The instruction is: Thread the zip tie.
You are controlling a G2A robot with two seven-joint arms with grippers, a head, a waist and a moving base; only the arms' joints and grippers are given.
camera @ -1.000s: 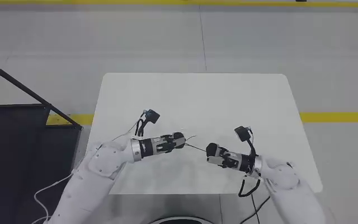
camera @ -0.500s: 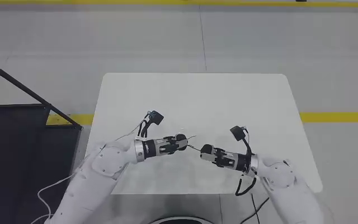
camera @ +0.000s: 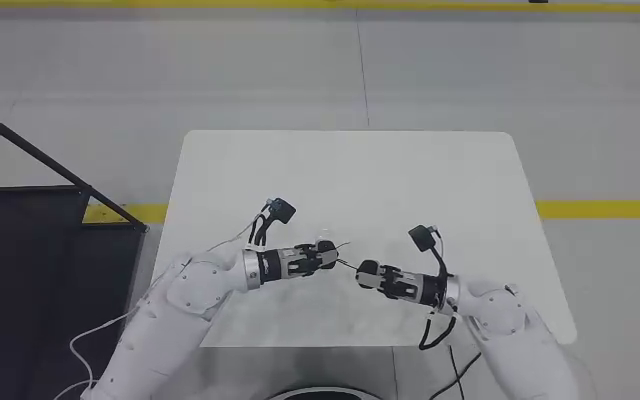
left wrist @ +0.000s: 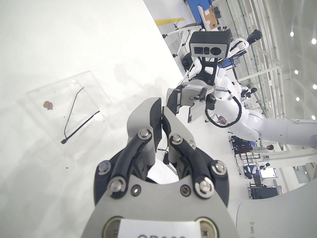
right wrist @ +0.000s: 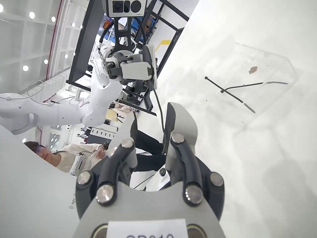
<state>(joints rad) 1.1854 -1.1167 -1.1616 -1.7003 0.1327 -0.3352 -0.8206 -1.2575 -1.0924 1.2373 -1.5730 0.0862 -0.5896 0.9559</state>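
I see a thin black zip tie (left wrist: 81,126) lying bent on a clear, glossy square plate (left wrist: 49,87) on the smooth white table (camera: 400,170), with my left gripper (left wrist: 161,111) hanging nearby with its black rubber pads (left wrist: 156,115) pressed together, my right gripper (right wrist: 151,122) with fingers parted, and a white sticker (left wrist: 153,229) whose dark print is cut off.

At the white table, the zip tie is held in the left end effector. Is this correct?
Yes: at the white table, one zip tie is held in the left end effector; another lies on a clear tray. The right wrist view shows it.
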